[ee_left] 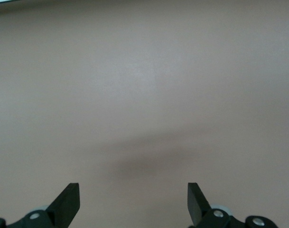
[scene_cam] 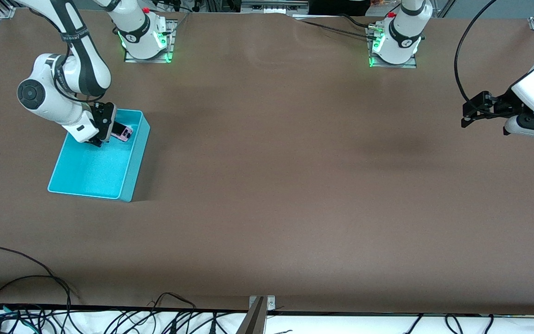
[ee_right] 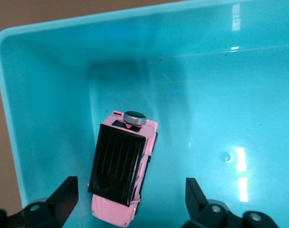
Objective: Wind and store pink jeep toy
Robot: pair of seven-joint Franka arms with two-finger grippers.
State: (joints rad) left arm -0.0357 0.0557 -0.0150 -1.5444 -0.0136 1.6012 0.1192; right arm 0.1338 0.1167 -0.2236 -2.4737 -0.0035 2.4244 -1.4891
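The pink jeep toy (scene_cam: 123, 133) lies on the floor of the turquoise bin (scene_cam: 136, 160), at the end of the bin farther from the front camera. In the right wrist view the jeep (ee_right: 123, 168) shows its black roof and a round spare wheel. It lies between the fingers without touching either. My right gripper (scene_cam: 108, 134) (ee_right: 131, 199) is open and low inside the bin, just over the jeep. My left gripper (scene_cam: 470, 116) (ee_left: 134, 202) is open and empty. It waits above bare table at the left arm's end.
The bin (ee_right: 35, 76) stands on the brown table (scene_cam: 271, 185) at the right arm's end. Loose black cables (scene_cam: 40, 306) lie along the table edge nearest the front camera. The left wrist view shows only brown table (ee_left: 144, 95).
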